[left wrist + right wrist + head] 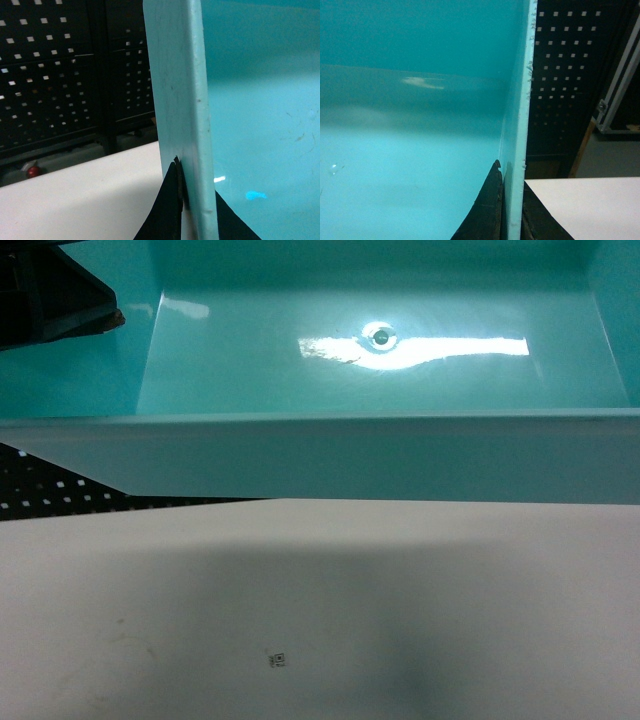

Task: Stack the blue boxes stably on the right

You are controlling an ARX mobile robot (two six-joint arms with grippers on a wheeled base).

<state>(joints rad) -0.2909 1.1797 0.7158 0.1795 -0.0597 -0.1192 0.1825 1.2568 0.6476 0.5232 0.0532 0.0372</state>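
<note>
One of the blue boxes, a glossy turquoise tub, fills the upper half of the head view with its open inside toward the camera, and it casts a shadow on the white table below. My left gripper is shut on the tub's left wall, one black finger on each side. My right gripper is shut on the right wall the same way. A dark shape at the head view's top left looks like part of my left arm. No other blue box is in view.
A black perforated panel stands behind the table on the left and also shows on the right. A small printed marker lies on the table. A red knob sits beyond the table edge. A metal frame leans at far right.
</note>
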